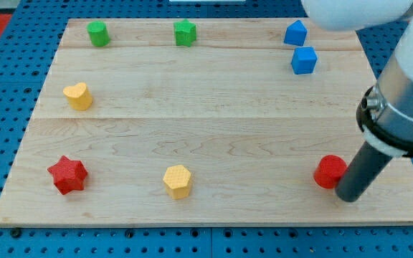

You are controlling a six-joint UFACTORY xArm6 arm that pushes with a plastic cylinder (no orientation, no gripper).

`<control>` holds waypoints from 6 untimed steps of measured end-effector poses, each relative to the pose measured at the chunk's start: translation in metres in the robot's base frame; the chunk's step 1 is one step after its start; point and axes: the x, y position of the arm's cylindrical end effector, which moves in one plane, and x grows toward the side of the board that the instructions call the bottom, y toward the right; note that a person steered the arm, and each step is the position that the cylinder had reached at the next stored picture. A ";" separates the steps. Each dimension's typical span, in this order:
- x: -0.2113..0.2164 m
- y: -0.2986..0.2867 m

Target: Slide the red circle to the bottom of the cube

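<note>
The red circle [329,171] lies near the view's bottom right of the wooden board [214,129]. The blue cube [304,61] sits at the view's upper right, far above the red circle. My tip [350,195] rests on the board just right of and slightly below the red circle, touching or nearly touching its right edge.
A second blue block [295,33] lies just above the cube. A green cylinder [97,34] and a green star [185,32] sit along the top. A yellow heart [78,95] is at the left, a red star [67,174] at bottom left, and a yellow hexagon [178,180] at bottom centre.
</note>
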 end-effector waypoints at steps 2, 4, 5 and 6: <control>-0.057 0.026; 0.019 -0.008; -0.033 -0.014; -0.073 -0.026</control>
